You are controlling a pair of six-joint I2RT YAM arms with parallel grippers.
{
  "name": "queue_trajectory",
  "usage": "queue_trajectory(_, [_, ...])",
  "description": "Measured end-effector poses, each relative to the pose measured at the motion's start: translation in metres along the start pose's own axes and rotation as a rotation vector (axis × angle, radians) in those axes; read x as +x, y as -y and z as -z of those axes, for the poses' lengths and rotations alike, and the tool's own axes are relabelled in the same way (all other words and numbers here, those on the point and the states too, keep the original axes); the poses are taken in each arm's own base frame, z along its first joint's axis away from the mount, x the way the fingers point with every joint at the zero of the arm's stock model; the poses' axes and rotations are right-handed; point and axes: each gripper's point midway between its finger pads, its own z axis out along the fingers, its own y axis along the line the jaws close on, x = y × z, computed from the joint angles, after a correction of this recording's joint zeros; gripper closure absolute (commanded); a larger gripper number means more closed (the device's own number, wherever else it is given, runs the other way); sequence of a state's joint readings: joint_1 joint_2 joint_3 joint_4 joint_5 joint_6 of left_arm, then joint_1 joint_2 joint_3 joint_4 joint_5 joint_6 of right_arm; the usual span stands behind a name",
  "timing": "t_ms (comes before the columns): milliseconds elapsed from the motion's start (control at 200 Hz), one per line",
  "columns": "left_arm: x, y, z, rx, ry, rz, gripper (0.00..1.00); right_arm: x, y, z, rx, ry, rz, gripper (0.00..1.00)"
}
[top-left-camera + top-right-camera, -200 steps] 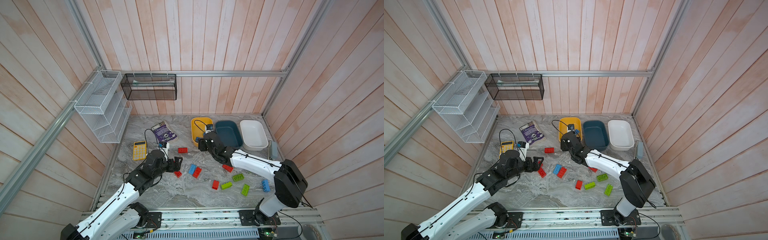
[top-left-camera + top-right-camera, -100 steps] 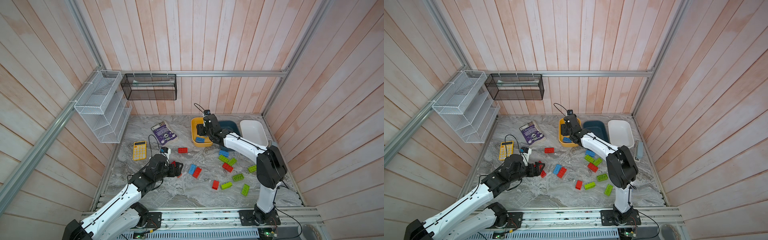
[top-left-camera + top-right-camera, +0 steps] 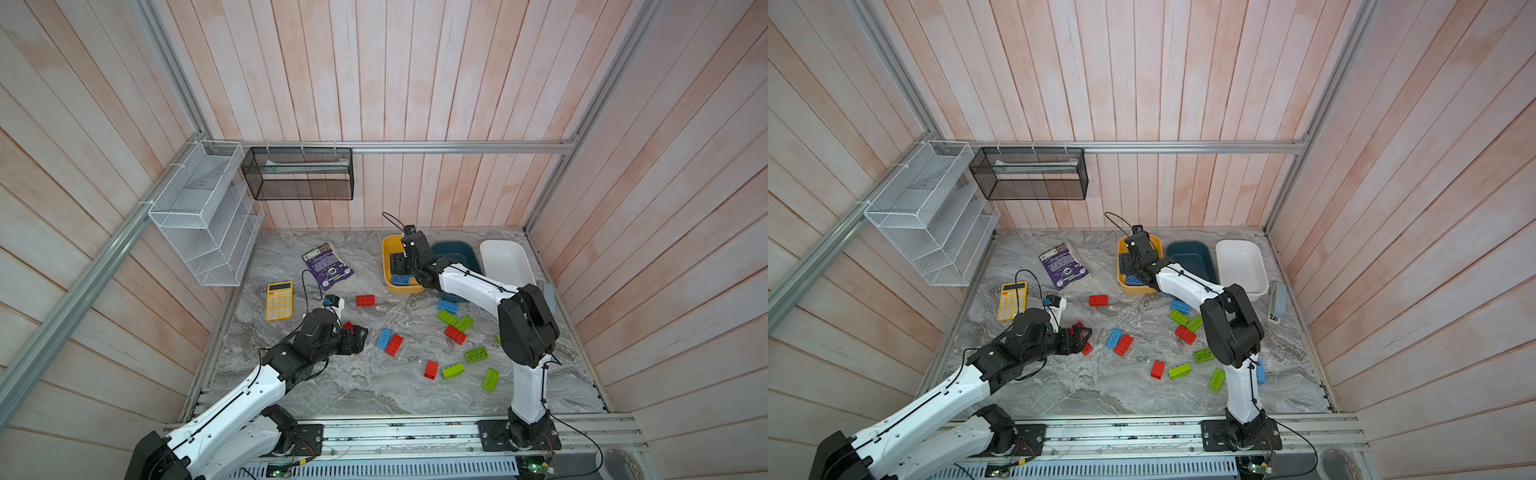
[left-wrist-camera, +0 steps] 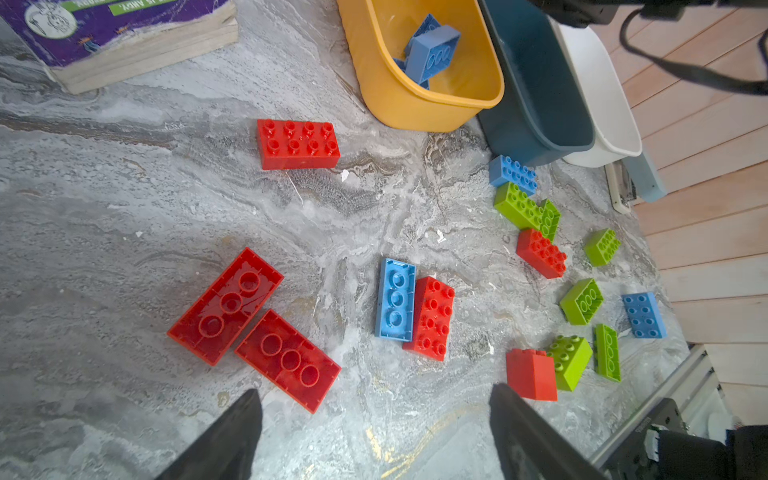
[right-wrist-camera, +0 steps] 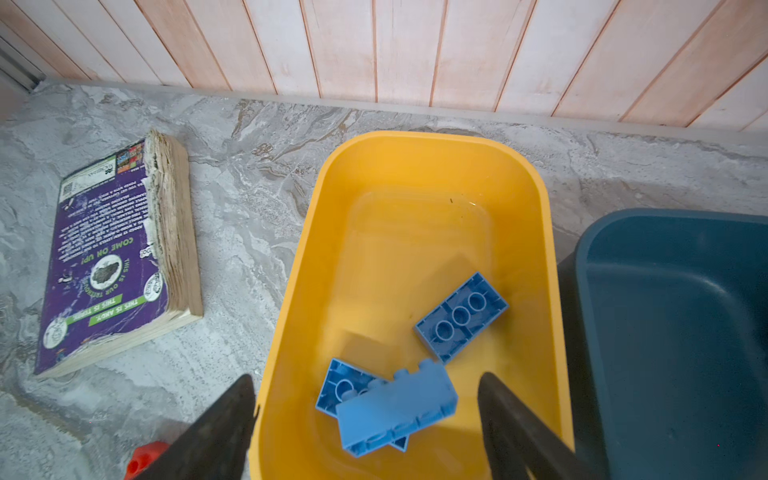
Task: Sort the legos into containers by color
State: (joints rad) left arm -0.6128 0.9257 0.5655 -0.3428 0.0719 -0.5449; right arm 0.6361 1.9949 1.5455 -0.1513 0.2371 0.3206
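1. Over the yellow tub (image 5: pixel 415 139), the right pincer (image 5: pixel 365 379) is held spread; a blue brick (image 5: pixel 397 409) is seen loose between its jaws, ungripped, beside two others.
2. The left pincer (image 4: pixel 374 391), likewise spread, is poised near two overturned red bricks (image 4: pixel 226 305), probably for picking.
3. Other legos (image 4: pixel 540 253) are scattered across the bench (image 4: pixel 124 208); the teal tub (image 5: pixel 665 311) and white tub (image 3: pixel 505 262) are presumably kept for red and green.

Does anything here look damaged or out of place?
Yes. The book beside the yellow tub is damaged: its cover is torn along one edge, and ragged paper shows there. Two red bricks also lie upside down, with their studs against the table.
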Motion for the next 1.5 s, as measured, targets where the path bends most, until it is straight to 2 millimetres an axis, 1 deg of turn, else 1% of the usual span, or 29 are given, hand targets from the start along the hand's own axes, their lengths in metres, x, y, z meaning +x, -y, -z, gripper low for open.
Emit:
queue_trajectory(80, [0.003, 0.001, -0.004, -0.009, -0.025, -0.007, 0.14, -0.003, 0.002, 0.005, 0.002, 0.010, 0.003, 0.13])
queue_trajectory(185, [0.000, 0.007, -0.008, -0.017, -0.046, -0.019, 0.15, -0.008, 0.006, 0.023, -0.002, 0.037, 0.000, 0.13])
queue_trajectory(245, [-0.002, 0.011, -0.013, -0.023, -0.057, -0.029, 0.16, -0.011, 0.011, 0.045, -0.008, 0.066, -0.008, 0.13])
queue_trajectory(260, [-0.002, 0.012, -0.014, -0.024, -0.062, -0.033, 0.16, -0.010, 0.012, 0.046, -0.008, 0.066, -0.008, 0.13])
queue_trajectory(305, [-0.002, 0.015, -0.018, -0.026, -0.073, -0.042, 0.16, -0.012, 0.016, 0.065, -0.018, 0.100, -0.019, 0.13])
queue_trajectory(380, [-0.001, 0.021, -0.027, -0.031, -0.100, -0.056, 0.17, -0.007, 0.024, 0.092, -0.033, 0.135, -0.036, 0.13])
queue_trajectory(435, [0.003, 0.024, -0.034, -0.036, -0.128, -0.072, 0.18, 0.001, 0.032, 0.111, -0.043, 0.162, -0.052, 0.13])
queue_trajectory(505, [0.007, 0.026, -0.044, -0.048, -0.161, -0.089, 0.21, 0.012, 0.039, 0.126, -0.051, 0.184, -0.071, 0.13])
queue_trajectory(540, [0.009, 0.027, -0.049, -0.053, -0.177, -0.097, 0.23, 0.022, 0.044, 0.132, -0.055, 0.189, -0.080, 0.13])
queue_trajectory(550, [0.010, 0.027, -0.050, -0.055, -0.180, -0.100, 0.23, 0.022, 0.044, 0.132, -0.055, 0.189, -0.080, 0.13])
queue_trajectory(615, [0.013, 0.026, -0.058, -0.068, -0.203, -0.114, 0.28, 0.042, 0.052, 0.142, -0.060, 0.195, -0.098, 0.14])
queue_trajectory(645, [0.014, 0.024, -0.061, -0.078, -0.213, -0.117, 0.32, 0.049, 0.056, 0.147, -0.064, 0.199, -0.105, 0.14])
queue_trajectory(705, [0.016, 0.021, -0.067, -0.095, -0.229, -0.131, 0.38, 0.060, 0.062, 0.156, -0.073, 0.215, -0.122, 0.14])
queue_trajectory(755, [0.018, 0.020, -0.072, -0.103, -0.242, -0.135, 0.41, 0.068, 0.066, 0.163, -0.081, 0.233, -0.137, 0.14])
queue_trajectory(875, [0.024, 0.016, -0.083, -0.124, -0.277, -0.147, 0.42, 0.078, 0.071, 0.173, -0.098, 0.267, -0.167, 0.14])
queue_trajectory(1015, [0.034, 0.013, -0.094, -0.134, -0.315, -0.152, 0.41, 0.085, 0.073, 0.174, -0.105, 0.280, -0.179, 0.14])
queue_trajectory(1090, [0.039, 0.013, -0.099, -0.141, -0.335, -0.159, 0.50, 0.087, 0.074, 0.173, -0.104, 0.280, -0.180, 0.14])
queue_trajectory(1180, [0.045, 0.015, -0.107, -0.146, -0.358, -0.173, 0.51, 0.090, 0.075, 0.172, -0.102, 0.281, -0.180, 0.14])
queue_trajectory(1285, [0.049, 0.020, -0.116, -0.150, -0.376, -0.189, 0.46, 0.089, 0.074, 0.171, -0.104, 0.285, -0.184, 0.14])
queue_trajectory(1390, [0.052, 0.027, -0.123, -0.146, -0.386, -0.209, 0.36, 0.090, 0.074, 0.169, -0.105, 0.283, -0.190, 0.14])
queue_trajectory(1500, [0.055, 0.032, -0.128, -0.142, -0.397, -0.221, 0.34, 0.091, 0.074, 0.167, -0.103, 0.276, -0.192, 0.14])
